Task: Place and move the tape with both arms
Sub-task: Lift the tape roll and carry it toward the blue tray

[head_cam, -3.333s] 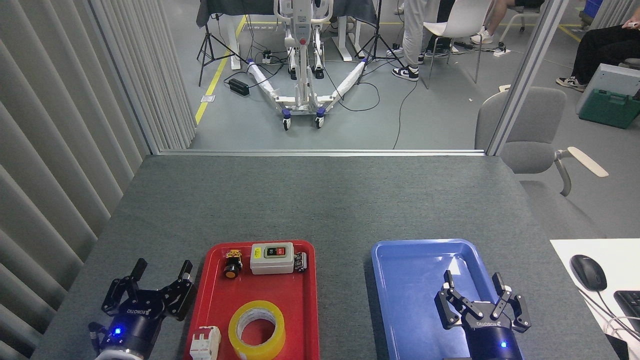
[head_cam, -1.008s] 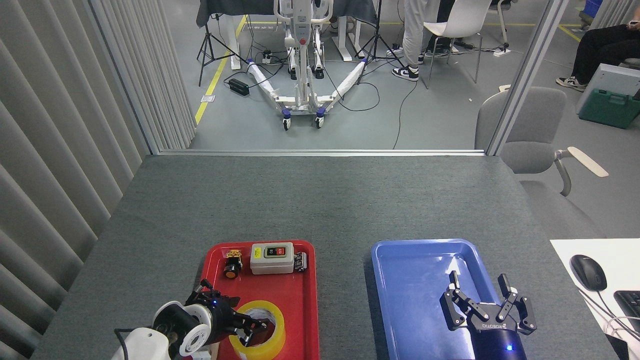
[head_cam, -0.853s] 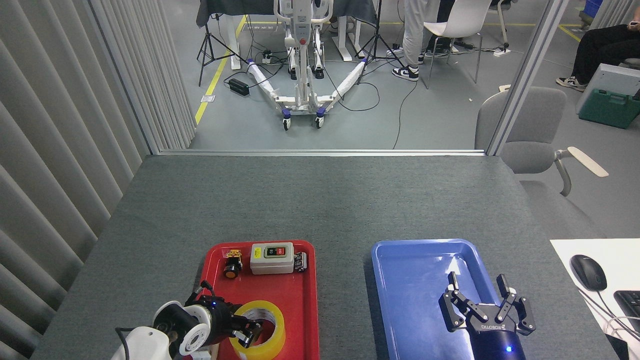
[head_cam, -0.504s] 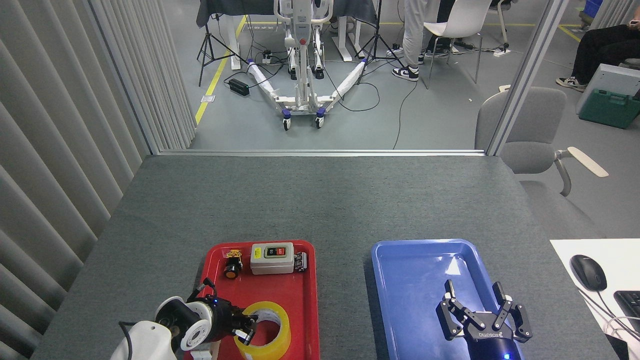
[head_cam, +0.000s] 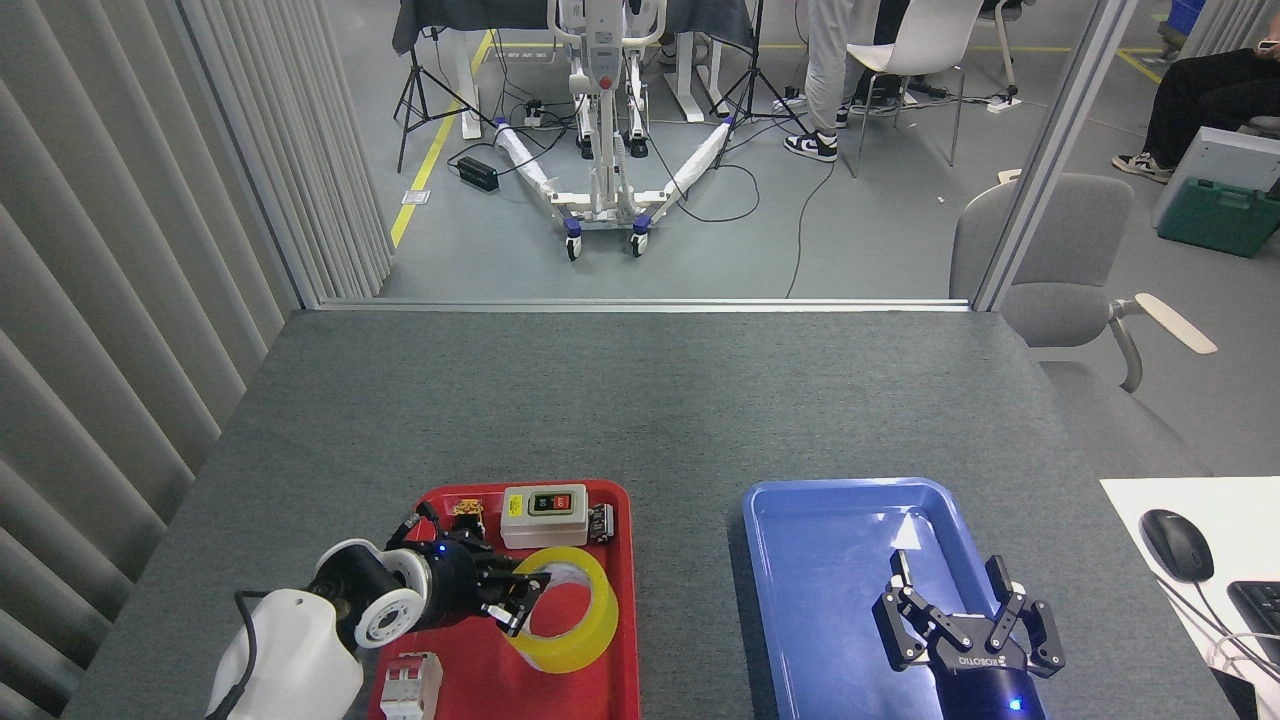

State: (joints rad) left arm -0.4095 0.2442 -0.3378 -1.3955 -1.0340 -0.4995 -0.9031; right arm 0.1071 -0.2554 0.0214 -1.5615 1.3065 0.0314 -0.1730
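A broad desk (head_cam: 640,400) covered in grey felt-like fabric is filling the lower half of the head view, with grey slatted wall panels (head_cam: 120,250) running along its left side and an open workshop floor lying beyond its far edge. Two shallow plastic trays are sitting side by side near the front edge — a rectangular blue tray (head_cam: 800,540) on the right and a rectangular red tray (head_cam: 620,640) on the left, well apart from each other. The left arm, with its white rounded joint segments (head_cam: 290,650), is reaching in from the lower left over the red tray; its black left end effector (head_cam: 522,597) is clamping the near wall of the wide ring-shaped roll of translucent yellow packing tape (head_cam: 575,615), one finger inside the ring and one outside. The roll is tilting up on its edge over the middle of the red tray, its lower rim near or on the tray floor — which of the two cannot be told. The black right end effector (head_cam: 948,588), marked with white lettering and a blue light, is hovering over the near part of the blue tray with its fingers spread apart and nothing between them. At the far end of the red tray a white switch box with red and black buttons (head_cam: 543,515) is resting just beyond the roll, beside a small black-and-orange push button (head_cam: 466,513) that the arm is partly hiding. A small white circuit breaker (head_cam: 413,683) is lying at the tray's near left corner.
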